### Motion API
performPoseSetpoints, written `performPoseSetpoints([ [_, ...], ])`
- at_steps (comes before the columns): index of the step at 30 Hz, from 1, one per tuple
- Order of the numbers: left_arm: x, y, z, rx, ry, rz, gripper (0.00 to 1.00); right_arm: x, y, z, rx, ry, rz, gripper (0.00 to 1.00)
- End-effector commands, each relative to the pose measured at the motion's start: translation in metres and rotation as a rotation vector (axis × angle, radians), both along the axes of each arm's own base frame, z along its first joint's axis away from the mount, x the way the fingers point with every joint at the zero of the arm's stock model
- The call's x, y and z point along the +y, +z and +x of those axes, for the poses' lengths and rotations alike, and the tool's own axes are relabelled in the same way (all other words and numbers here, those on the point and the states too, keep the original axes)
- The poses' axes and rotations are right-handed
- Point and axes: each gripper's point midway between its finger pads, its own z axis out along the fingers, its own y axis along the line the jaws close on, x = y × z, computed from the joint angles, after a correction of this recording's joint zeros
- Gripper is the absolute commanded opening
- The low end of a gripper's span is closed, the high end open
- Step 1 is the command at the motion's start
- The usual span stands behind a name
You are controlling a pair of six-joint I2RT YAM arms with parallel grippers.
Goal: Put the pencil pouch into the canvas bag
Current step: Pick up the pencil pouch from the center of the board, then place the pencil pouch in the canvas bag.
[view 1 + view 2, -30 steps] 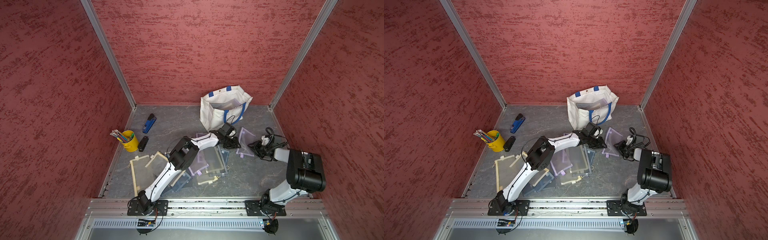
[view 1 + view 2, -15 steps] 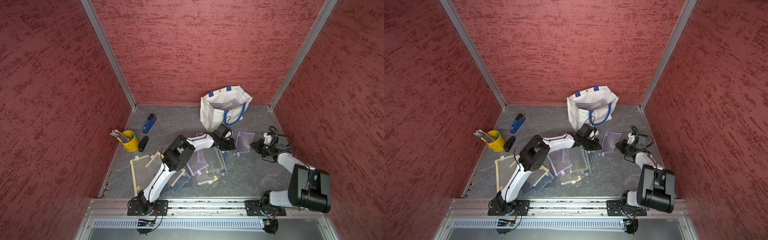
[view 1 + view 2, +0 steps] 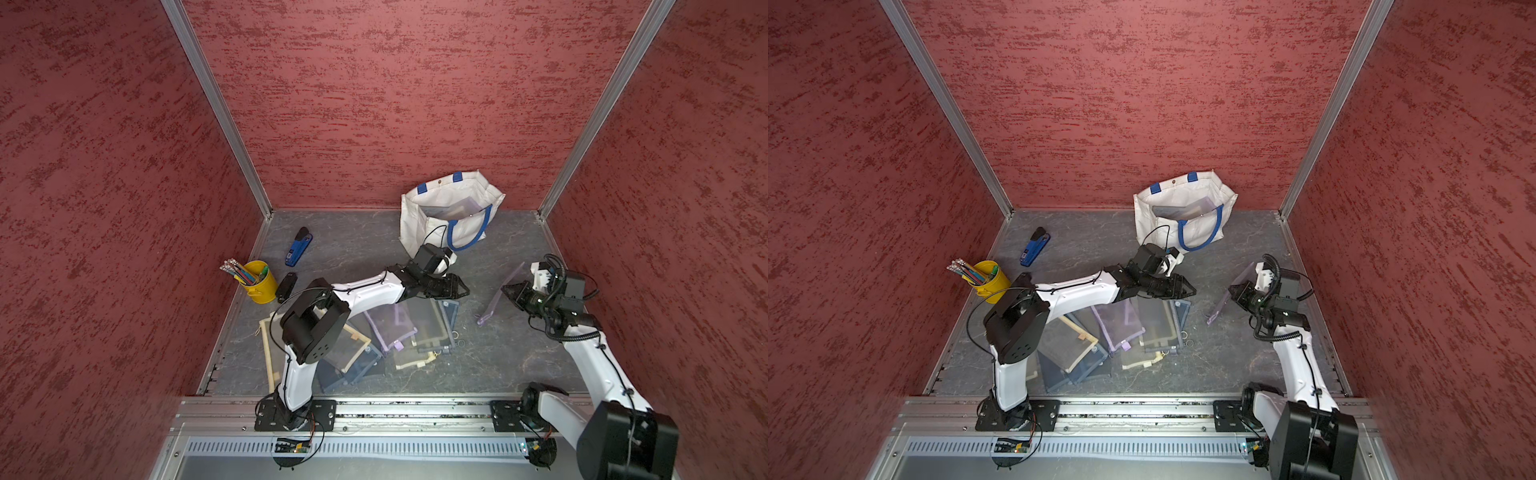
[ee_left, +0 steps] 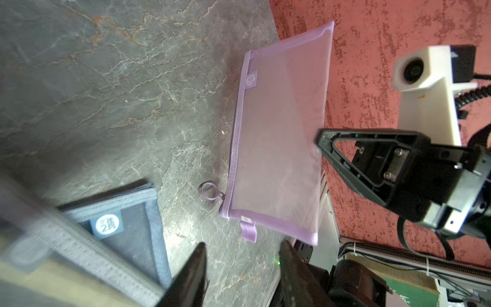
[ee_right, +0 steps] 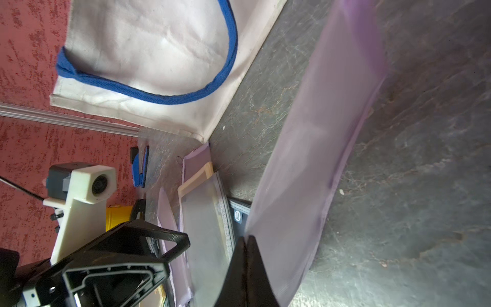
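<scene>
Lower centre, a pile point(image 3: 415, 332) of mesh pouches lies flat. At its far edge the left gripper point(image 3: 464, 289) hangs with fingers apart, empty. Right of it, the right gripper point(image 3: 508, 292) pinches the upper edge of the purple pouch point(image 3: 490, 307), which is tilted up on edge. Farther back, by the rear wall, the bag point(image 3: 415, 237) stands open, apart from the purple pouch.
</scene>
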Motion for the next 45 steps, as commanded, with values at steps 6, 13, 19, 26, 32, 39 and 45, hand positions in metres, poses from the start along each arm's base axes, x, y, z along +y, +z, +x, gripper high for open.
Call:
performPoseSetpoints([
  [6,0.059,0.036,0.003,-0.103,0.100,0.017,0.64,0.015,0.078,0.008,-0.120,0.035,0.001,0.00],
  [13,0.095,0.051,0.006,-0.142,0.156,0.046,0.81,0.039,0.160,0.043,-0.236,0.051,0.025,0.00],
  [19,0.115,0.061,0.006,-0.173,0.195,0.058,1.00,0.052,0.237,0.085,-0.359,0.023,0.103,0.00],
  [26,0.132,0.064,0.001,-0.187,0.219,0.077,1.00,0.068,0.299,0.142,-0.477,-0.001,0.184,0.00],
  [32,0.146,0.067,-0.001,-0.198,0.248,0.102,1.00,0.094,0.299,0.206,-0.492,-0.035,0.217,0.00],
  [39,0.169,0.077,-0.002,-0.223,0.311,0.095,1.00,0.098,0.257,0.271,-0.433,-0.098,0.143,0.00],
  [45,0.180,0.080,0.000,-0.225,0.338,0.095,1.00,0.101,0.214,0.294,-0.360,-0.120,0.134,0.00],
])
